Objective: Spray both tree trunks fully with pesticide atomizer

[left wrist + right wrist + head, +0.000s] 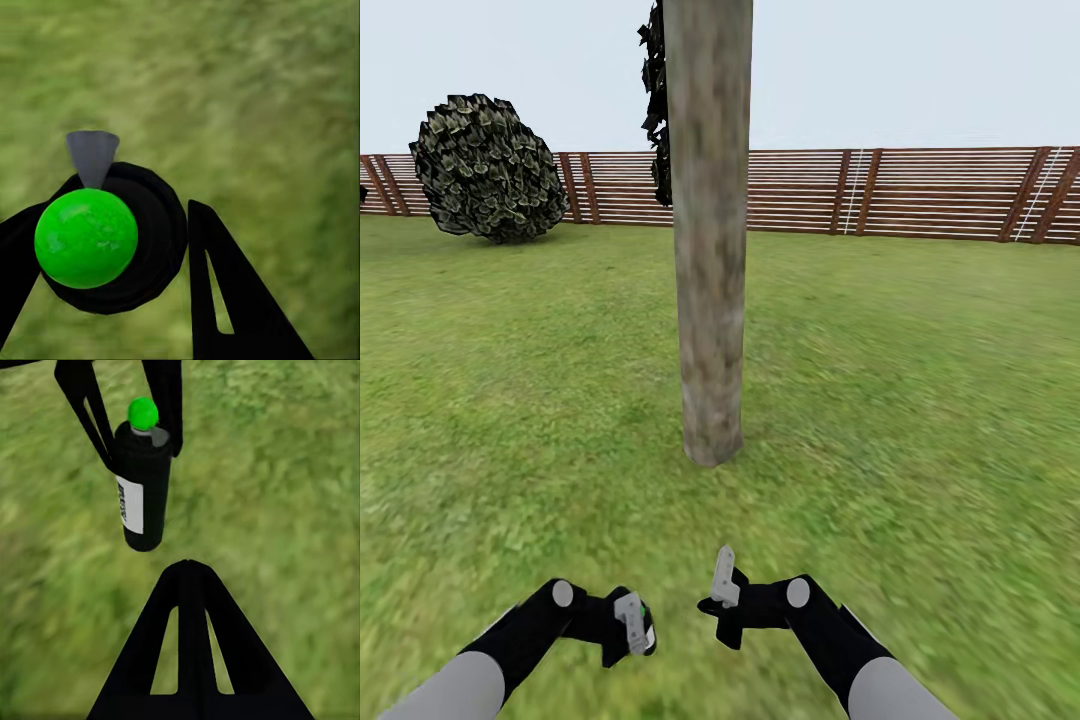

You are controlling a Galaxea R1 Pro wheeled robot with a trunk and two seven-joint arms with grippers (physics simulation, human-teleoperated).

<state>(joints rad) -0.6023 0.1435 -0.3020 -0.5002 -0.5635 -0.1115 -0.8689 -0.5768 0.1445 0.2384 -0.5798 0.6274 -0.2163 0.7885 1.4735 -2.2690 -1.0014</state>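
Where the lawn [920, 400] runs out to a brown slatted fence [920, 190], one thick trunk [708, 250] of mottled grey-beige bark stands upright, straight ahead of the robot in the head view, its base slightly flared in the grass. Bark: no pale specks to be made out. Left of it, near the fence, a rounded dark bush [485, 168]; dark foliage shows just behind the trunk's upper part. Atomizer [141, 484]: black cylinder, white label on its side, green ball cap, grey nozzle; pinched between the two fingers of the left hand [632, 622], low at the left of the head view, above the grass and short of the trunk. Left wrist view: atomizer [105, 236] seen from above, green cap left of and below the middle, one black finger [225, 292] against its side. Right hand [725, 580]: beside the left, apart from it, holding nothing; its fingers overlap in the right wrist view, so whether they are spread or pressed together cannot be told.
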